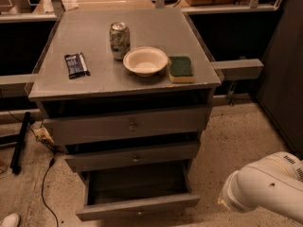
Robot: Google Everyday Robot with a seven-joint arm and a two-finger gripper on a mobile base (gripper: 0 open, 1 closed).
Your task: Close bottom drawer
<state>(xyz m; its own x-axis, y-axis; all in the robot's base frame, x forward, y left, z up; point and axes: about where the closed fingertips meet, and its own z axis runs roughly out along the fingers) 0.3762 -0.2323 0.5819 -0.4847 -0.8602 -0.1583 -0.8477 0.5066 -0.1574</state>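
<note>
The bottom drawer (137, 203) of the grey cabinet (57, 86) stands pulled out toward me. Its flat grey front is near the lower edge of the view, with a small knob (140, 212) at its middle, and its dark inner box (137, 183) shows empty. The middle drawer (132, 157) and the top drawer (130, 125) above it sit less far out. My white arm (265, 188) is at the lower right, beside the cabinet and apart from the drawer. My gripper is in view at the lower right, just right of the bottom drawer.
On the cabinet top are a soda can (119, 40), a cream bowl (145, 60), a green-and-yellow sponge (180, 69) and a dark snack packet (76, 65). A black cable (45, 183) and a black bar (19, 143) lie on the speckled floor at the left.
</note>
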